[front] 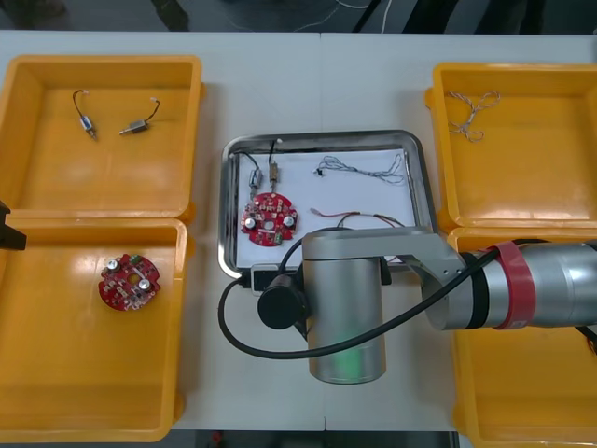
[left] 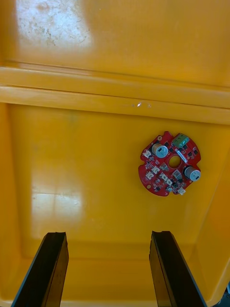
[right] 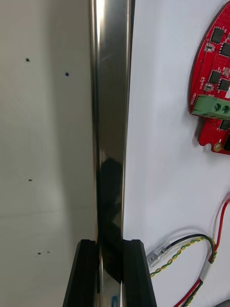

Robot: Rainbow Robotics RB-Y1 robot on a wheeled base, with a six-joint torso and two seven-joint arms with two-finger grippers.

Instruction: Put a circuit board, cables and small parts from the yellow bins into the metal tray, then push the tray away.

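Right gripper (right: 110,242) down at the near rim (right: 111,96) of the tray (front: 227,210), clenched on that rim: one black finger outside over the bare table (right: 43,144), the other inside over the white lining, the steel lip pinched between them. Already inside the tray: a red circuit board (front: 269,219) in its left half, two small metal parts (front: 276,174) just beyond the board, a thin pale cable (front: 368,170) toward the far right corner, and a red and yellow cable (right: 191,245) along the near rim, just beside the grip. Loading done, by the look of it, with only the push left. Key relation for that move: long axis of the tray lying across the robot, grip on a long side, so a push straight away from the near rim, across the short axis, onto the open table beyond the far rim. Grip at about the rim's middle, hence probably little tendency to swivel; worth keeping the push square. Left gripper (left: 109,234) well off to the left of the tray, fingers spread and holding nothing, over a yellow bin (left: 72,158) with a spare circuit board (left: 168,163) in it; farther from the tray, and idle.
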